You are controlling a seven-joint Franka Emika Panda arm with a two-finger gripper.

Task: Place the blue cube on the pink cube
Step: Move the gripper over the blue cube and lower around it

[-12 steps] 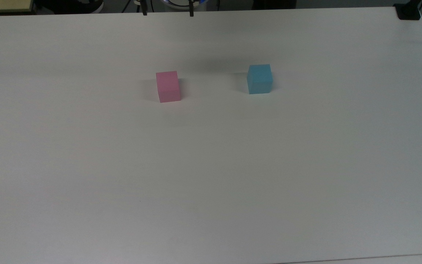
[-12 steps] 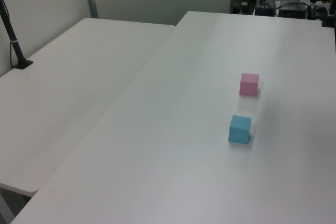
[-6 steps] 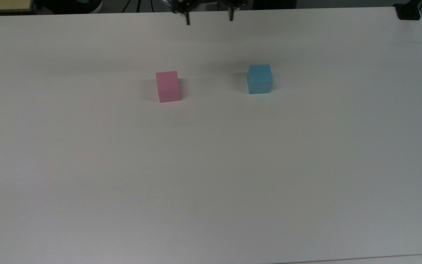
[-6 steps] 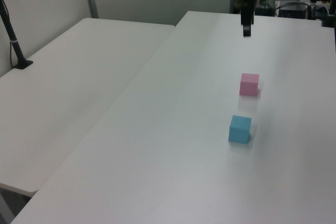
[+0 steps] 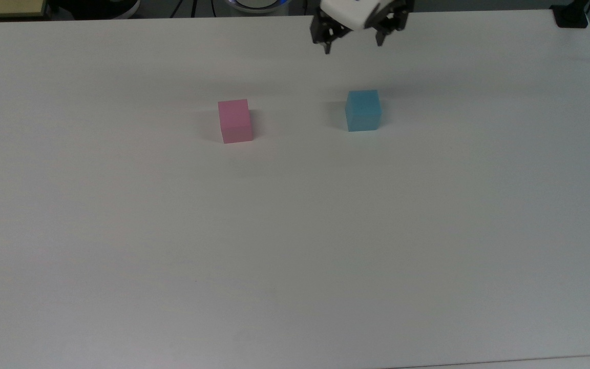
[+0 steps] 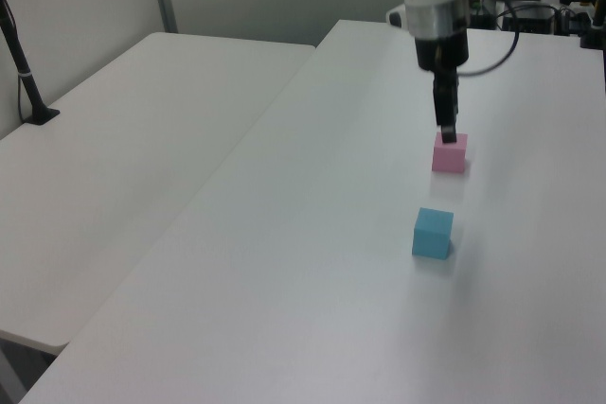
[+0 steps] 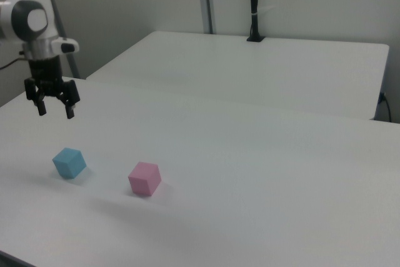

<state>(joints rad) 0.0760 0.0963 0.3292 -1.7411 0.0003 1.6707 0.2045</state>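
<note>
We're at the very start: nothing is grasped or stacked yet. The gripper [image 5: 352, 47] hangs with fingers spread apart and empty, above the white table [image 5: 295, 246], near the blue cube [image 5: 363, 110]. The pink cube [image 5: 235, 121] sits well apart toward the top view's left. Descent, grasp, lift and placement all remain.

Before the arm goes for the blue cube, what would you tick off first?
1. Fingers open and empty: ok.
2. Gripper above the blue cube, clear of it: ok.
3. Gripper centred over the blue cube: cannot tell.
4. Blue cube flat on the table, nothing touching it: ok.
5. Pink cube top bare, ready to receive: ok.
6. Cubes apart, room for the fingers: ok.
</note>
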